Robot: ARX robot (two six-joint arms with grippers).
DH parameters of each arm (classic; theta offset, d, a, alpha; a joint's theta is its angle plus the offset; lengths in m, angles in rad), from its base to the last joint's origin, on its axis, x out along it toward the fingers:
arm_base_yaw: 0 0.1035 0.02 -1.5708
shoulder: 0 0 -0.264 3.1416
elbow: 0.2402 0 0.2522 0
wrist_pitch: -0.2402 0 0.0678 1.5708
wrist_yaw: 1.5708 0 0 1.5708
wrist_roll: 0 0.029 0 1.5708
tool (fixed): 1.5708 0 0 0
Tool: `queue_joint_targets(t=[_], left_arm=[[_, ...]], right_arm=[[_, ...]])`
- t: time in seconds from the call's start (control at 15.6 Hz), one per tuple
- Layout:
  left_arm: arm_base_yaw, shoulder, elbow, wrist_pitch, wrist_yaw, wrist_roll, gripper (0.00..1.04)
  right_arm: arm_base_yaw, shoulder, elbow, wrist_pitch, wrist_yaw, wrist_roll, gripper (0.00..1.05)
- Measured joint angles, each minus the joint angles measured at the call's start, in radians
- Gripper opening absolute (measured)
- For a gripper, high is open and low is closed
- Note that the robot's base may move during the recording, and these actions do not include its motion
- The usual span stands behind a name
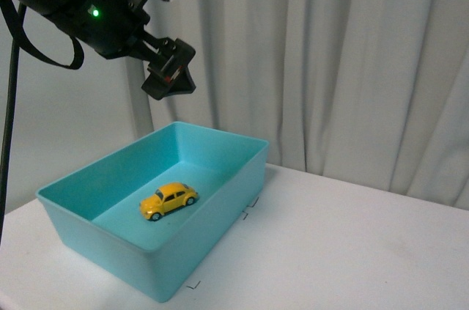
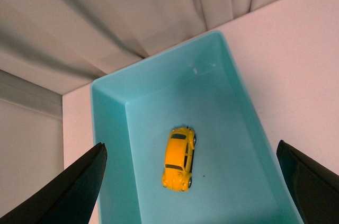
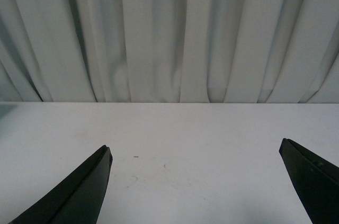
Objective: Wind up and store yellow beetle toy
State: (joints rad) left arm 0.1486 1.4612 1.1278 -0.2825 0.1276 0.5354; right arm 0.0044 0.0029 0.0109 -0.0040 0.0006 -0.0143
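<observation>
Left tool (image 1: 170, 75) spread wide, empty, above car (image 2: 179, 159) in bin (image 2: 108, 128). Car light, hard, rolls; grip across doors.

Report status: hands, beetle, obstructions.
Left hand open, above bin. Right hand open, empty. Yellow beetle toy inside teal bin. Nothing blocking.

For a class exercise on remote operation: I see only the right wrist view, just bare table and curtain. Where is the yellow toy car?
Observer: The yellow toy car sits inside the turquoise bin, on its floor.
Operator: Is either hand holding it?
Observer: No. The left hand hangs open above the bin, apart from the car.
Operator: Is the car upright?
Observer: Yes, on its wheels, near the middle of the bin floor.
Operator: And my hand?
Observer: The right hand is open over bare table; the front view does not show it.
</observation>
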Motion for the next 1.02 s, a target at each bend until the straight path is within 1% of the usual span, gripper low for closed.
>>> queue_joint_targets(t=[0.13, 0.19, 0.26, 0.32, 0.38, 0.45, 0.51, 0.7, 0.77, 0.83, 0.9, 0.96, 1.02], left_arm=[[0.007, -0.114, -0.063, 0.002, 0.016, -0.01, 0.98], [0.013, -0.152, -0.119, 0.125, 0.028, -0.047, 0.95], [0.013, -0.185, -0.191, 0.291, 0.027, -0.101, 0.9], [0.013, -0.239, -0.28, 0.428, 0.03, -0.183, 0.83], [0.012, -0.343, -0.444, 0.62, 0.031, -0.325, 0.7], [0.012, -0.424, -0.549, 0.713, 0.03, -0.412, 0.6], [0.002, -0.503, -0.631, 0.77, 0.018, -0.468, 0.47], [-0.045, -0.6, -0.808, 0.806, -0.019, -0.515, 0.11], [-0.056, -0.632, -0.85, 0.813, -0.031, -0.528, 0.02], [-0.065, -0.674, -0.882, 0.822, -0.045, -0.529, 0.02], [-0.09, -0.705, -0.907, 0.822, -0.084, -0.529, 0.02], [-0.146, -0.74, -0.938, 0.816, -0.119, -0.529, 0.02], [-0.153, -0.776, -0.973, 0.804, -0.122, -0.529, 0.02]], right_arm=[[0.0, 0.0, 0.0, 0.0, 0.0, 0.0, 0.98], [0.0, 0.0, 0.0, 0.0, 0.0, 0.0, 0.98], [0.0, 0.0, 0.0, 0.0, 0.0, 0.0, 0.98], [0.0, 0.0, 0.0, 0.001, 0.001, 0.0, 0.98], [0.0, 0.0, 0.0, 0.0, 0.0, 0.0, 0.98], [0.0, 0.0, 0.0, 0.0, 0.0, 0.0, 0.98], [0.0, 0.0, 0.0, 0.0, 0.0, 0.0, 0.98], [0.0, 0.0, 0.0, 0.0, 0.0, 0.0, 0.98], [0.0, 0.0, 0.0, 0.001, 0.0, 0.0, 0.98], [0.0, 0.0, 0.0, 0.0, 0.0, 0.0, 0.98], [0.0, 0.0, 0.0, 0.0, 0.0, 0.0, 0.98], [0.0, 0.0, 0.0, 0.0, 0.0, 0.0, 0.98], [0.0, 0.0, 0.0, 0.0, 0.0, 0.0, 0.98]])
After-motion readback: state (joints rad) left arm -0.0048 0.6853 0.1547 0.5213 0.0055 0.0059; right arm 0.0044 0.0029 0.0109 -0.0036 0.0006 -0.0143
